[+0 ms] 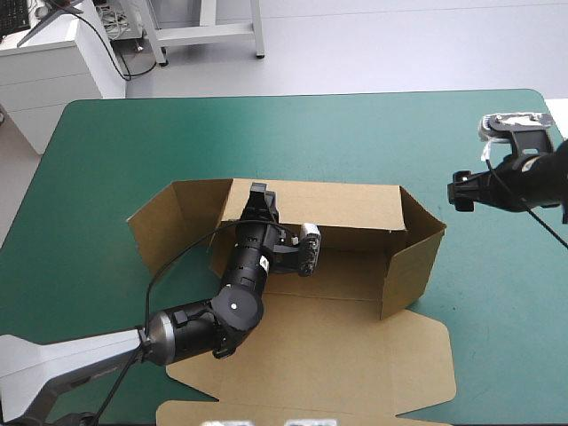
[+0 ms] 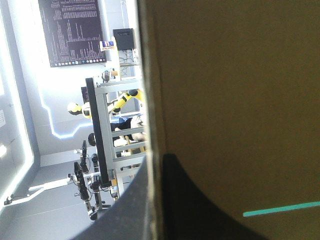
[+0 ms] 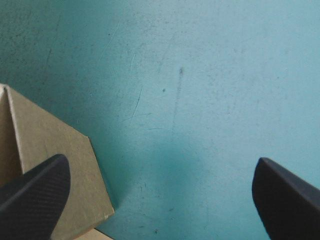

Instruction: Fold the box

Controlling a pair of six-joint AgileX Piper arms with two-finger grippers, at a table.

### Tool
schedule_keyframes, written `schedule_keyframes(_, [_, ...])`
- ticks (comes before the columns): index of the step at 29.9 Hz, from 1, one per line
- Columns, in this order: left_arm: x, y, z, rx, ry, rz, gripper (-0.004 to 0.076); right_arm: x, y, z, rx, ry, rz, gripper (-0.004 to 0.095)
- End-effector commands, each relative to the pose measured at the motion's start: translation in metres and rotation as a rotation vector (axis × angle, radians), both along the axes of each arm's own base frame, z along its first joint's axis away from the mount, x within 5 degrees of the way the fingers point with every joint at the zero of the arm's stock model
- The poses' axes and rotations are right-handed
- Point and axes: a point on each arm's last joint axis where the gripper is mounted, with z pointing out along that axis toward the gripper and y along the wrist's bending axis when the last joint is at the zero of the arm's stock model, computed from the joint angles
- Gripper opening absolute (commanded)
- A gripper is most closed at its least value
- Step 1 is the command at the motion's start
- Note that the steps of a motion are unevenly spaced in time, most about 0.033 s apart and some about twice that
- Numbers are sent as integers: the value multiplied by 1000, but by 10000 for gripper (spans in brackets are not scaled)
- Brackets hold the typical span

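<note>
The cut brown cardboard box, walls raised, lay mid-table on the teal-green cover. The left gripper reached across the box floor and pinched the far wall, the board sandwiched between its black fingers. The right gripper, spread wide, hovered beyond the box's right end wall, a brown corner just beside one finger.
</note>
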Motion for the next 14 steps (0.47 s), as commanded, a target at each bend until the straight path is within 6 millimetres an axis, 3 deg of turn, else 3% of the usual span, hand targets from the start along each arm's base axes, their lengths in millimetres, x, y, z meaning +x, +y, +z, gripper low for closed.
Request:
schedule_keyframes(1, [-3, 1, 21, -31, -69, -21, -8, 20, 3, 2, 38, -27, 26, 905])
schedule_keyframes(7, [-3, 1, 21, -32, -66, -19, -8, 38, 9, -20, 112, 27, 58, 902])
schedule_keyframes(14, [-3, 1, 21, -36, -65, -18, -8, 18, 14, -34, 164, 18, 55, 901])
